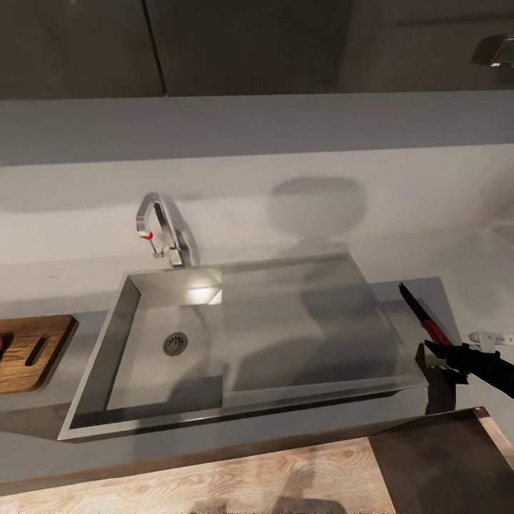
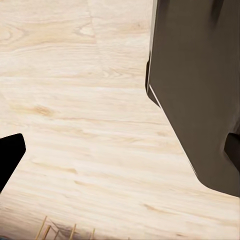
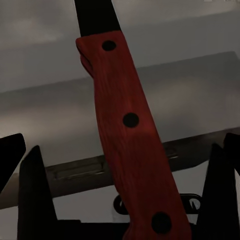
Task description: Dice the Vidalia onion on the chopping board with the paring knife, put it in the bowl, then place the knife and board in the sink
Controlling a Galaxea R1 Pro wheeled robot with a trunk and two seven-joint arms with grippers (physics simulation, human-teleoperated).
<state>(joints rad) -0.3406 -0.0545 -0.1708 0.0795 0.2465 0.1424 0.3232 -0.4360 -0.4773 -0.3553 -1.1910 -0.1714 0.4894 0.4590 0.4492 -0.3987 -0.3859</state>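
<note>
The steel sink (image 1: 93, 357) lies in the middle of the countertop (image 1: 64, 285), its basin bare but for the drain, its flat drainer (image 1: 307, 321) on the right. Behind it stands the chrome tap (image 1: 160, 232) with a red dot. The brown chopping board (image 1: 28, 353) lies left of the sink, cut off by the picture's edge. Right of the drainer, my right gripper (image 1: 446, 353) is open around the paring knife (image 1: 421, 314), whose dark blade points up and away. Its red riveted handle (image 3: 127, 125) runs between the fingers (image 3: 35, 190). A bit of the onion shows on the board at the picture's edge; the bowl is out of view.
A small white object (image 1: 491, 337) lies on the counter just beyond my right gripper. My left gripper (image 2: 120, 150) hangs open over the pale wood floor (image 2: 75, 100), beside a black cabinet (image 2: 200, 75). Dark wall cabinets (image 1: 250, 43) hang above the counter.
</note>
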